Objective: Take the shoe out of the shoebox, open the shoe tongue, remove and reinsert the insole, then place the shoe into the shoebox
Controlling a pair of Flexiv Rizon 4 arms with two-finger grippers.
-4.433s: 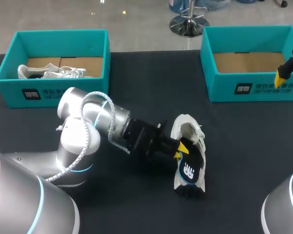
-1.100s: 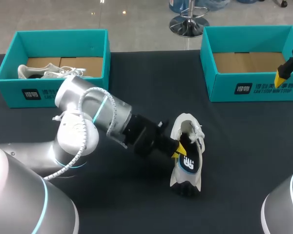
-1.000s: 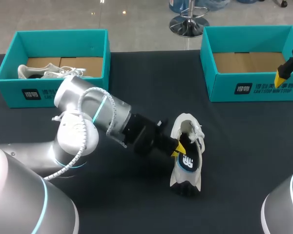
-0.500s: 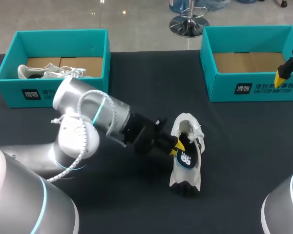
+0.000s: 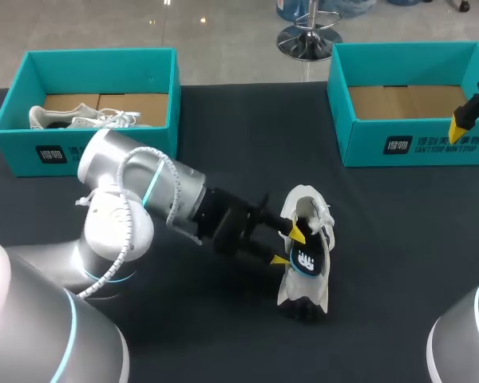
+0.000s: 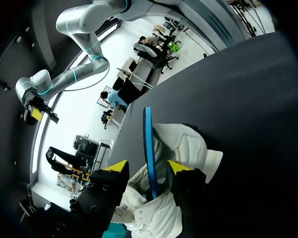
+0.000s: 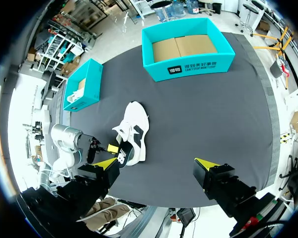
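A white shoe point(image 5: 302, 209) lies on the dark table near the middle, its opening facing up. A black insole point(image 5: 306, 262) with a blue edge rests along the shoe, partly inside it. My left gripper point(image 5: 288, 246) is at the shoe's left side. In the left wrist view this left gripper point(image 6: 148, 168) is open, and the thin insole point(image 6: 147, 134) stands edge-on between the parted fingers, above the shoe point(image 6: 185, 147). My right gripper point(image 7: 156, 162) hangs wide open high above the table, holding nothing; one of its fingertips point(image 5: 461, 122) shows over the right shoebox point(image 5: 407, 145).
A teal shoebox point(image 5: 88, 153) at the back left holds another white shoe point(image 5: 81, 119). The right shoebox shows only its cardboard bottom. In the right wrist view the shoe point(image 7: 134, 130) lies between the two boxes point(image 7: 188, 49) point(image 7: 82, 85).
My left gripper has opened from shut on the insole, its fingers now apart on either side of it. The left arm has shifted slightly to the left. The right arm has not moved.
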